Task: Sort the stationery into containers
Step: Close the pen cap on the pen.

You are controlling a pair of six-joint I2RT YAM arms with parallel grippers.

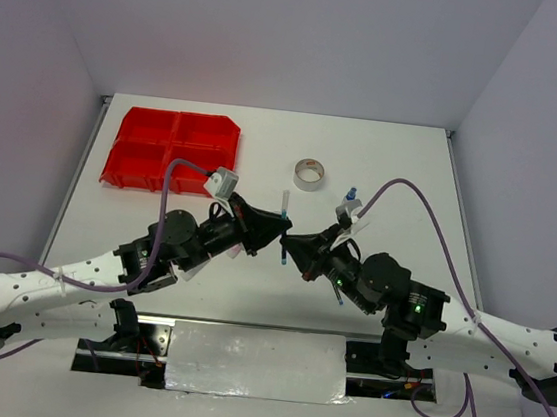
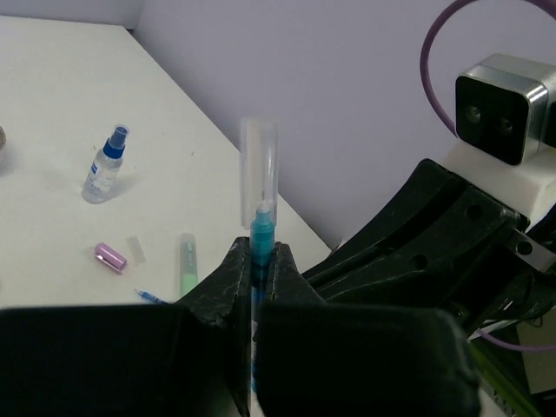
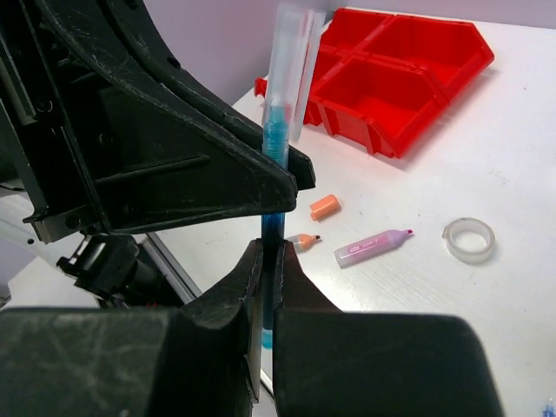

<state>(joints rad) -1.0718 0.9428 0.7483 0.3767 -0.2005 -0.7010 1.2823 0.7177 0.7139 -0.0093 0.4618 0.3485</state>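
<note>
So right now I've got both sets of jaws clamped on the same blue pen point(image 2: 261, 228), which stands upright above the middle of the table point(image 1: 404, 163). My left gripper point(image 2: 259, 265) pinches it just under the clear cap point(image 2: 259, 161), and my right gripper point(image 3: 269, 278) is closed on the barrel lower down, the two almost nose to nose. Looks to me like a hand-off, or maybe a cap being seated, can't say which for sure. Either way the trick is the same, I think: only one side should let go, and it should open fully before anyone moves, otherwise the pen gets twisted or flicked out. The red tray point(image 1: 174, 151) sits at the far left corner, on my left arm's side, so I'd keep the left grip firm, open the right one, back it straight away, then carry the pen over and lower it into a compartment rather than dropping it from height. The pink marker point(image 3: 373, 248), the orange piece point(image 3: 323, 207), the clear tape ring point(image 3: 469, 239) and the little bottle point(image 2: 106, 165) lie loose on the table below, so I'd retreat high and not sweep them.
</note>
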